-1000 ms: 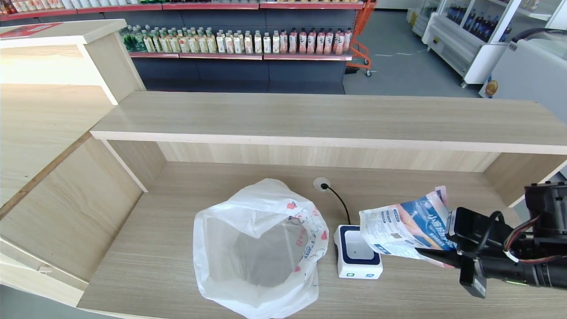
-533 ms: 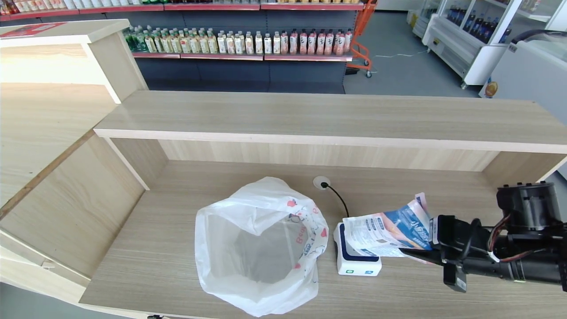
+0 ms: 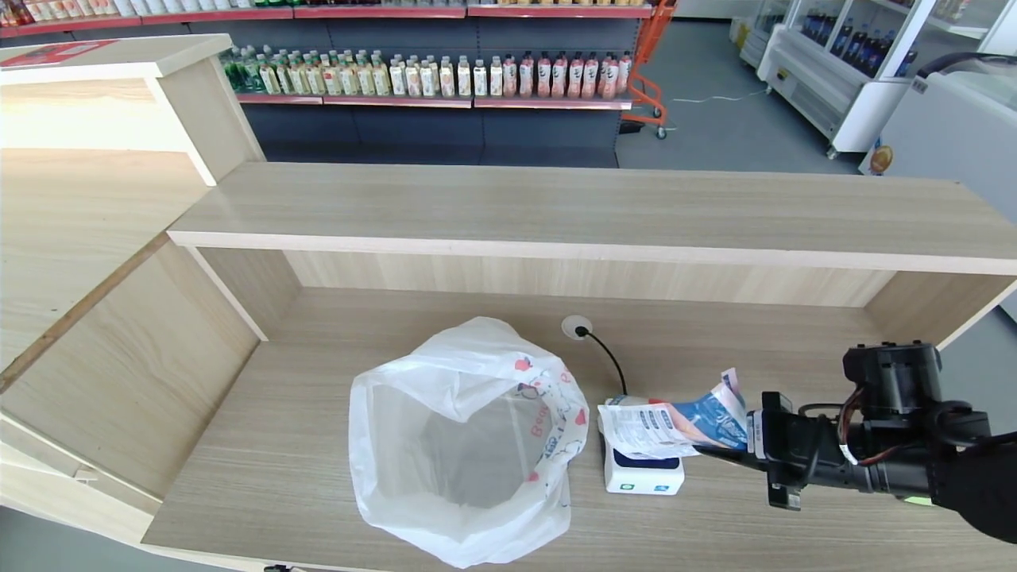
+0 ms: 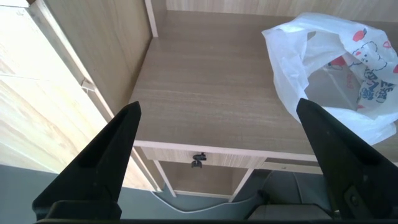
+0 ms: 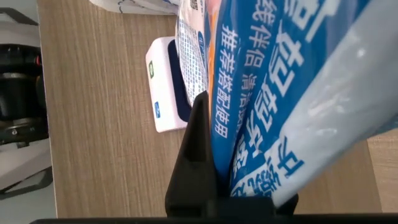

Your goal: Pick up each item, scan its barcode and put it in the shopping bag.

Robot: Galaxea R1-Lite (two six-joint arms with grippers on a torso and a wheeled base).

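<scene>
Head view: the right end effector [image 3: 725, 446] clamped a packet [image 3: 663, 421] low over the scanner [image 3: 645, 477], beside the bag [image 3: 381, 445]. A clean scan likely needed the barcode turned down toward it, held steady and level.

The right claw [image 3: 719, 450] was seen to be matte black, with a flat, tapered finger [image 5: 198, 155]. Just behind the claw a white label [image 3: 755, 433] was fixed to a boxy black housing [image 3: 802, 449], and a small black bracket [image 3: 783, 496] was hung beneath it. Farther behind, red, white and black wires [image 3: 854, 445] were looped over a black cylindrical forearm [image 3: 898, 477], beside a blocky black joint [image 3: 890, 373]. A green mark [image 3: 918, 501] was noted underneath. The left claw [image 4: 219, 107] was formed of two black wedge-shaped fingers [image 4: 93, 168].
</scene>
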